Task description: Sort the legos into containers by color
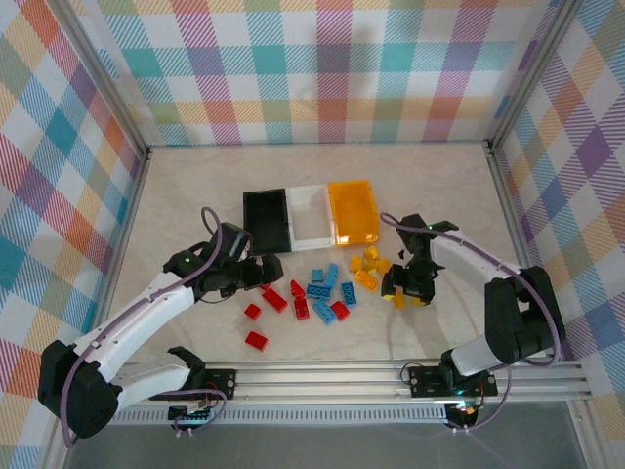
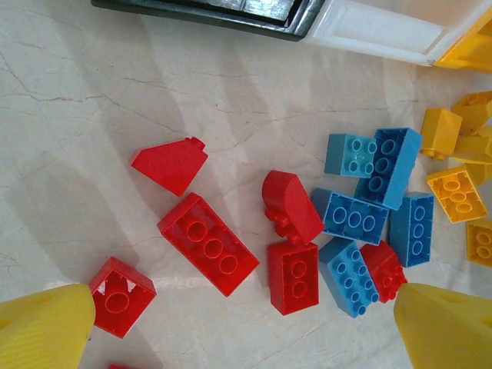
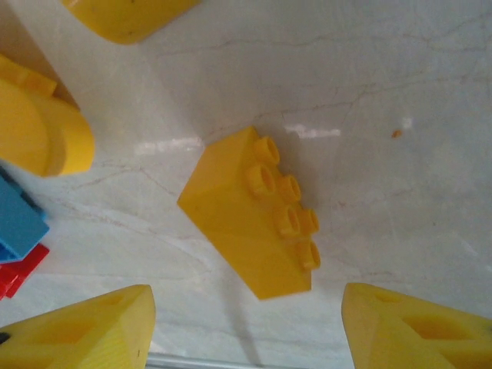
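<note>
Finely textured yellow fingers (image 3: 84, 327) of the right gripper (image 3: 250, 327) are seen partly spread either side of a glossy yellow studded brick (image 3: 250, 223), which lies on the pale, marble-veined worktop (image 3: 346, 77) with a gap left on each side, so nothing is gripped. Spread wide and empty, the left gripper (image 2: 246, 330) is poised over the red legos (image 2: 207, 244), a mix of flat studded blocks and sloped or rounded pieces, with boxy blue legos (image 2: 388, 167) clustered just beside them. Farther back, three open rectangular plastic containers are set side by side in a row: a black bin (image 1: 248, 220), a white bin (image 1: 311, 240) and a translucent orange-yellow bin (image 1: 354, 234).
</note>
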{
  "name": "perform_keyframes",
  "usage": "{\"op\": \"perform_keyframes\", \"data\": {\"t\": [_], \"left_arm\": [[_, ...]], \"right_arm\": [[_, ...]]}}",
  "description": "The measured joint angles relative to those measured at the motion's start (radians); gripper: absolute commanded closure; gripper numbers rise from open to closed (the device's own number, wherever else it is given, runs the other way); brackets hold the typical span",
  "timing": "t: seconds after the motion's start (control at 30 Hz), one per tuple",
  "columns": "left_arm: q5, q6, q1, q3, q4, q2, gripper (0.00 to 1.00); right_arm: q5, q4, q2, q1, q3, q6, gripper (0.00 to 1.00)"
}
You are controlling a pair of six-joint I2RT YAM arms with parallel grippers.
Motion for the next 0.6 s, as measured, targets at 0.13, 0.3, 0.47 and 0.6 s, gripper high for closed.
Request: {"op": "perform_keyframes", "data": {"t": [0.13, 0.3, 0.47, 0.6], "left_arm": [[-0.002, -0.015, -0.002, 0.000, 0.000, -0.002, 0.00], [-0.004, -0.029, -0.003, 0.000, 0.000, -0.026, 0.00], [-0.009, -0.043, -0.003, -0.007, 0.003, -0.045, 0.00], [-0.013, -0.048, -0.003, -0.013, 0.003, -0.045, 0.00]], "right_arm": [[0.010, 0.023, 0.045, 0.000, 0.000, -0.005, 0.38], [0.018, 0.035, 0.085, 0.000, 0.002, -0.009, 0.42], [0.036, 0.039, 0.104, 0.013, 0.016, -0.008, 0.46], [0.056, 0.042, 0.108, 0.027, 0.028, -0.008, 0.50]]}}
